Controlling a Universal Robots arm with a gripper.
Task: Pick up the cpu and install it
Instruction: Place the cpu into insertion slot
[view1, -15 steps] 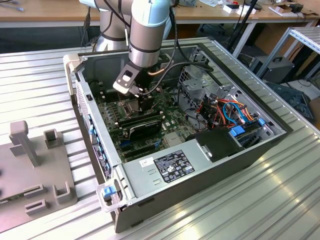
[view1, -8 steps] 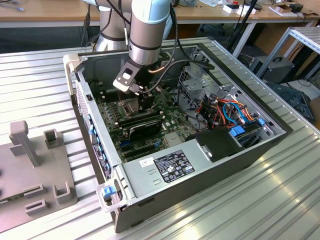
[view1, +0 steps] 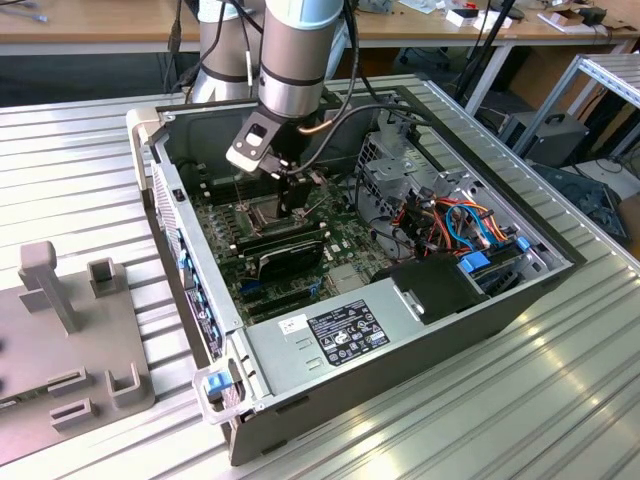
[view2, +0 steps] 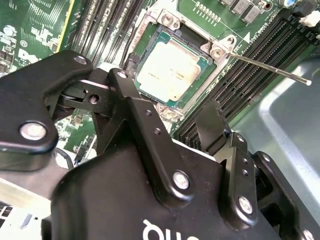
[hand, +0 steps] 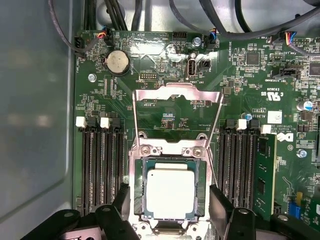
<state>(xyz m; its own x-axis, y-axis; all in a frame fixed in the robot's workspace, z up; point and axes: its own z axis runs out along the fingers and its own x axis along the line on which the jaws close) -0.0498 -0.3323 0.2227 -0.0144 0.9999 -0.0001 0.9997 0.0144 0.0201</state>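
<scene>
Silver-grey and flat, the cpu (hand: 170, 192) is lying seated in the square socket (hand: 168, 148) on the green motherboard (hand: 250, 85). The board is sitting inside the open computer case (view1: 420, 385), which is resting on the ribbed metal table (view1: 70, 180). The socket's hinged metal bracket (hand: 176, 95) is standing open, tilted away from the chip, so the cpu's top is showing uncovered in both wrist views. A thin metal lever (view2: 270, 70) is sticking out from one corner of the socket, across the dark memory slots (hand: 102, 165) that are running along both sides of it.

The gripper (view1: 291, 192) is hanging low inside the case, directly over the socket. It is holding nothing: its jaws are spread wider than the chip, with one of the black fingers (hand: 220, 202) sitting on each side of the cpu. Neither finger appears to be touching it.
</scene>
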